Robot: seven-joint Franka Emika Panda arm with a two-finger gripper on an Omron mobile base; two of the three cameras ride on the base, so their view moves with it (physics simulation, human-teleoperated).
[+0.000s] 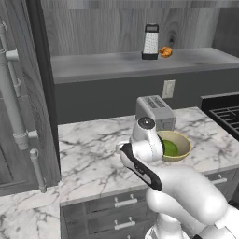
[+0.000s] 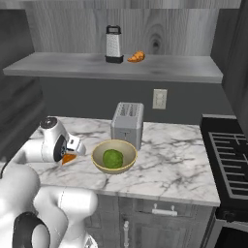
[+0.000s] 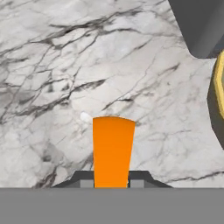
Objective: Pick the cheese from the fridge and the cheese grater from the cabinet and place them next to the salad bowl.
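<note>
Your arm rises from the base and folds forward over the marble counter (image 2: 164,155), its wrist bent down so the hand points at the stone. The pincer (image 3: 112,181) is clamped on the cheese (image 3: 112,151), one bright orange wedge that stands out from between the two dark tips; in the right base view you see the same wedge (image 2: 68,158) poking out under the white hand, just above the counter. Whether it touches the stone you cannot tell.

Count one salad bowl (image 2: 115,156), tan-yellow with a green lump inside, just beside the pincer on its right in the right base view; its yellow rim (image 3: 218,83) cuts into the right edge of the hand view. One silver toaster (image 2: 128,124) stands just behind the bowl, farther from the pincer.

High above and beyond the pincer, the cabinet (image 2: 121,65) shelf carries one cheese grater (image 2: 114,44), upright, with a black handle and base, and one orange-brown croissant-like item (image 2: 136,57) near it, the two apart. One wall socket (image 2: 159,98) sits below the shelf. The stove (image 2: 227,155) lies well apart, past the bowl.
</note>
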